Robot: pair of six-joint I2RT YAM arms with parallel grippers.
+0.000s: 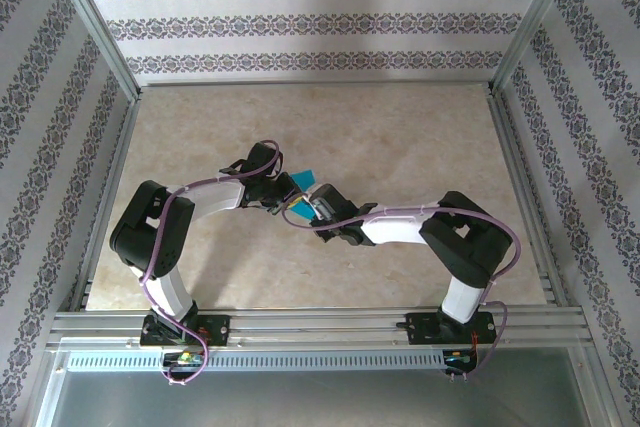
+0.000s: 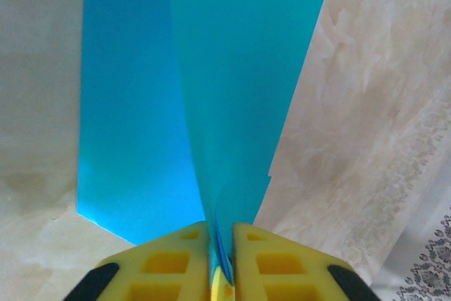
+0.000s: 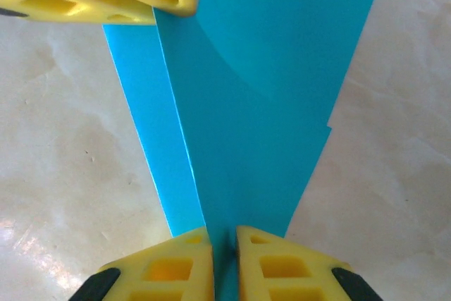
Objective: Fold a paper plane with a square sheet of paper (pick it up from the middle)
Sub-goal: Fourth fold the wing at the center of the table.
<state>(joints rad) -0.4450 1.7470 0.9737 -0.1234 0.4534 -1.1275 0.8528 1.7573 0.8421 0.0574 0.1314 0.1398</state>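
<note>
Left end effector (image 2: 220, 229), right end effector (image 3: 224, 232), each pinching paper plane (image 2: 232, 68), together overhead

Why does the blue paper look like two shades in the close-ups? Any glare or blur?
Left wrist view: the blue paper has a paler raised flap catching light, a deeper panel beside it. Right wrist view: a curved shadow crosses the paper; soft glare on the table lower left. Top external view: even light, no harsh shadows.
</note>
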